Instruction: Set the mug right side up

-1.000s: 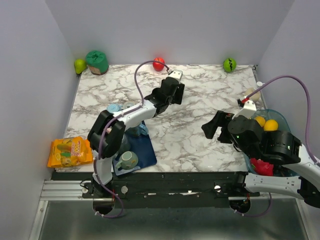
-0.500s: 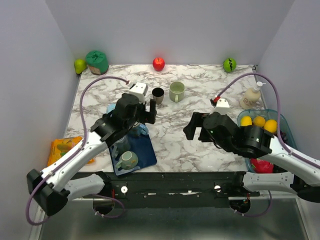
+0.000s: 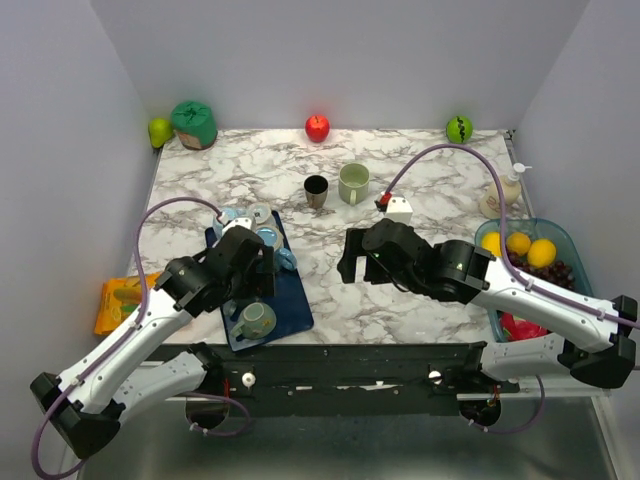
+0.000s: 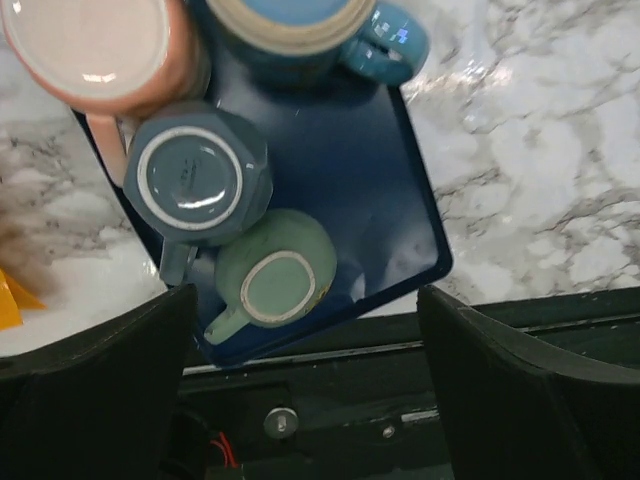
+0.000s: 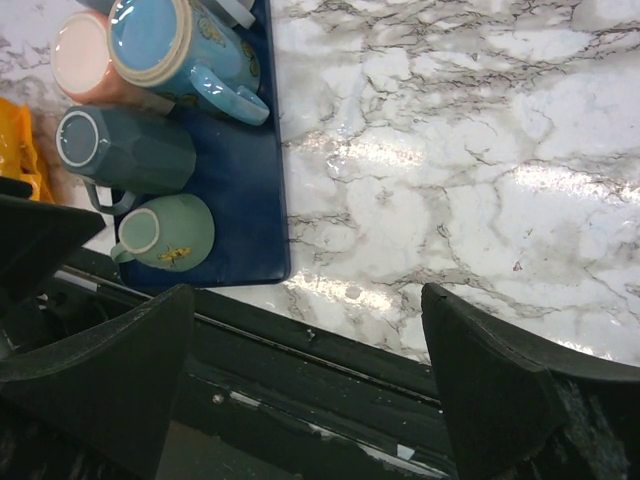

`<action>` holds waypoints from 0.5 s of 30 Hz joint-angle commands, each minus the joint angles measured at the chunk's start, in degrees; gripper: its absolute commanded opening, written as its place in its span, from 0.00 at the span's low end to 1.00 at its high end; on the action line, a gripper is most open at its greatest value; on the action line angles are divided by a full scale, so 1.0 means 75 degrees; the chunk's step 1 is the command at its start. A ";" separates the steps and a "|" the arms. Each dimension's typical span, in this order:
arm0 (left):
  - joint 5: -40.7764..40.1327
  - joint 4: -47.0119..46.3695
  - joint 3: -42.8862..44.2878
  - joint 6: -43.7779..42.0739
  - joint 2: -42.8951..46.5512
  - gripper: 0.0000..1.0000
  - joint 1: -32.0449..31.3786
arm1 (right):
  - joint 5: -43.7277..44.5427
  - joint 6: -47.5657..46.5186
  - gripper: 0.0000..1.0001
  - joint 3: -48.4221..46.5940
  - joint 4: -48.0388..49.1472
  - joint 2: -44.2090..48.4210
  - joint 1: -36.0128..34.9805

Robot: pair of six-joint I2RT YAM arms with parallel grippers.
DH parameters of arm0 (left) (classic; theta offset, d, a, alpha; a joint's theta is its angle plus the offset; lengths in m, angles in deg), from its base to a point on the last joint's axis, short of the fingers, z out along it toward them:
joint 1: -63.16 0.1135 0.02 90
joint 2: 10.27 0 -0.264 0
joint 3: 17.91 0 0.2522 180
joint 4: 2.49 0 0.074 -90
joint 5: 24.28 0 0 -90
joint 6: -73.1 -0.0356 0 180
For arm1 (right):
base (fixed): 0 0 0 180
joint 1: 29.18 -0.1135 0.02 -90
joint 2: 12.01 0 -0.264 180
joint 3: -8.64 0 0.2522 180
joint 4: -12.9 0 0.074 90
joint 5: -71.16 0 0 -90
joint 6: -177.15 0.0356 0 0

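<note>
Several mugs stand bottom up on a blue tray [image 4: 385, 190] at the near left: a light green mug [image 4: 275, 282], a dark teal mug [image 4: 200, 180], a pink mug [image 4: 95, 50] and a blue mug [image 4: 300, 25]. My left gripper [image 4: 306, 335] hangs open above the tray's near end, nothing between its fingers; in the top view the left gripper [image 3: 250, 272] covers part of the tray [image 3: 290, 305]. My right gripper [image 3: 355, 258] is open and empty over bare marble right of the tray. The right wrist view shows the green mug [image 5: 165, 232] and the tray [image 5: 240, 190] off to the left.
A light green mug [image 3: 353, 183] stands upright beside a small black cup [image 3: 316, 190] at the back middle. A fruit bowl [image 3: 560, 250] and soap bottle [image 3: 505, 190] sit at right, an orange packet [image 3: 125, 305] at left, and fruit along the back wall.
My left arm has pulled back from the table's far middle to above the tray. My right arm has swung left toward the middle. Both sets of jaws opened wider.
</note>
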 commanded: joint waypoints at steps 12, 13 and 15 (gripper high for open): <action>0.1402 -0.0416 -0.1690 0.0626 -0.0908 0.99 0.0048 | -0.0217 0.0214 1.00 0.0151 0.0142 0.0260 0.0110; 0.1287 -0.0312 -0.1563 0.0626 -0.1049 0.99 0.0037 | -0.0217 0.0214 1.00 0.0163 0.0142 0.0283 0.0099; 0.1099 -0.0275 -0.1527 0.0824 -0.1260 0.99 0.0049 | -0.0205 0.0237 1.00 0.0210 0.0142 0.0365 0.0122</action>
